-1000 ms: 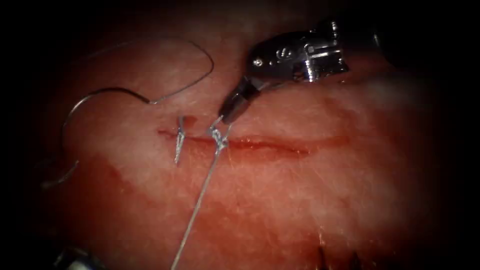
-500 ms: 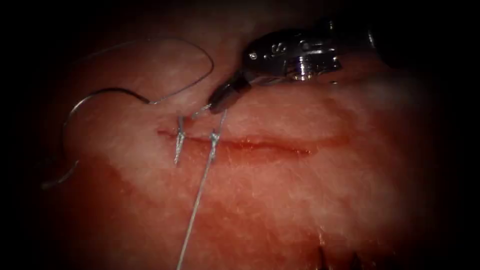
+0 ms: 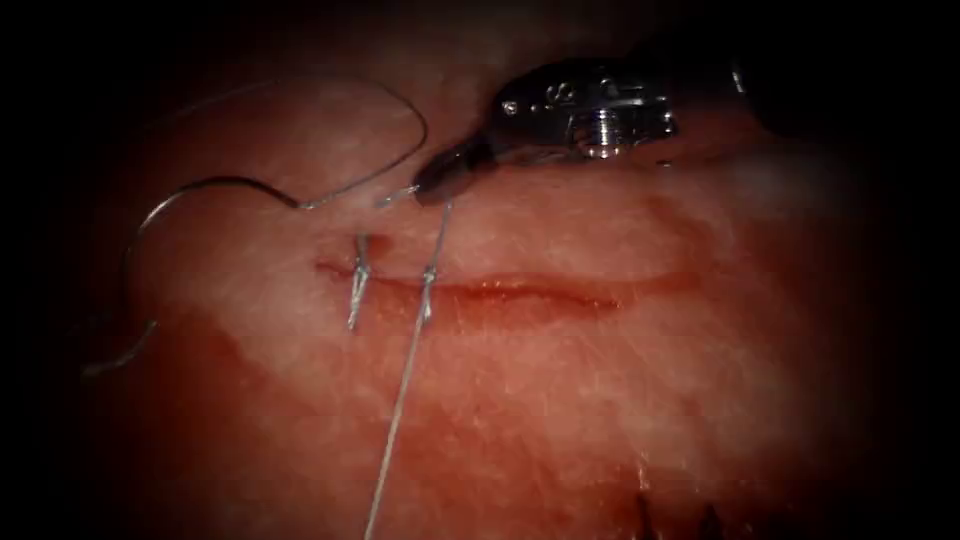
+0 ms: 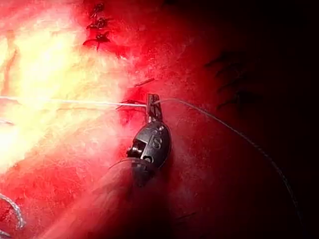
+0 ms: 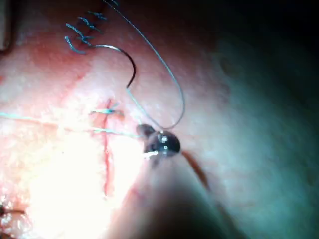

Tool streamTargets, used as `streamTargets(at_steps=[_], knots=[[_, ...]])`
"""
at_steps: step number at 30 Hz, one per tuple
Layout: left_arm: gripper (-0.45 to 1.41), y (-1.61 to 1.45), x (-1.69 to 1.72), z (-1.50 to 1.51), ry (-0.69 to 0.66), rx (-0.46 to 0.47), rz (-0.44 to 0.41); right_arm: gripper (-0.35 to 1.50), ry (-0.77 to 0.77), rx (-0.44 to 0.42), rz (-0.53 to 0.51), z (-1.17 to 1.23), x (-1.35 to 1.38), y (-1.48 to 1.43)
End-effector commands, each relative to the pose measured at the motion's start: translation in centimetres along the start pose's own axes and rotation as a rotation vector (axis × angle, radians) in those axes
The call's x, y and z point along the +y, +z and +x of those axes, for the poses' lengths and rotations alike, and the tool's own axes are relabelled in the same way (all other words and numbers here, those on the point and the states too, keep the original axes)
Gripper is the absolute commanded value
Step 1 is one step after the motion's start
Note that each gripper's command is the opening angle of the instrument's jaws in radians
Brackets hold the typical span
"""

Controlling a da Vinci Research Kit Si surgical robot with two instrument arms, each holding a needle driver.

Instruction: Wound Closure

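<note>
The right tool [image 3: 440, 185] comes in from the right, and its 2 jaws are closed on the thread [image 3: 400, 395]. It grips the thread just above the cut [image 3: 520, 288]. From the jaws, 1 tight strand runs down to a knot [image 3: 428, 280] on the cut and on past the lower edge of the picture. A short thread end [image 3: 395, 196] sticks out beside the tip. There are 2 stitches on the cut: this one and 1 tied stitch [image 3: 357, 285] to its left. The 1 curved needle [image 3: 150, 225] lies free on the tissue [image 3: 620, 400], far left of the cut, with nothing holding it. More thread loops [image 3: 400, 110] up from it.
</note>
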Motion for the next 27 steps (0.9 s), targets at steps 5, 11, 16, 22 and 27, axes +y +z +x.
streamTargets(at_steps=[5,11,16,22,27], knots=[[-0.45,0.02,0.25,-0.12,-0.005,0.002,-0.012,-0.35,0.033,0.007,-0.019,-0.1,0.01,0.14],[-0.45,-0.03,0.25,-0.12,-0.005,0.0,-0.017,-0.35,0.054,0.021,-0.034,-0.1,0.02,0.13],[-0.45,-0.1,0.17,0.05,-0.02,0.004,-0.023,-0.35,0.055,0.067,-0.001,-0.09,-0.08,0.16],[-0.45,-0.4,-0.2,0.72,0.028,-0.004,0.003,1.21,0.115,0.176,-0.136,-0.11,-0.39,-0.02],[-0.45,-0.66,-0.51,1.25,0.073,-0.024,0.036,1.3,0.216,0.275,-0.254,-0.15,-0.52,-0.55]])
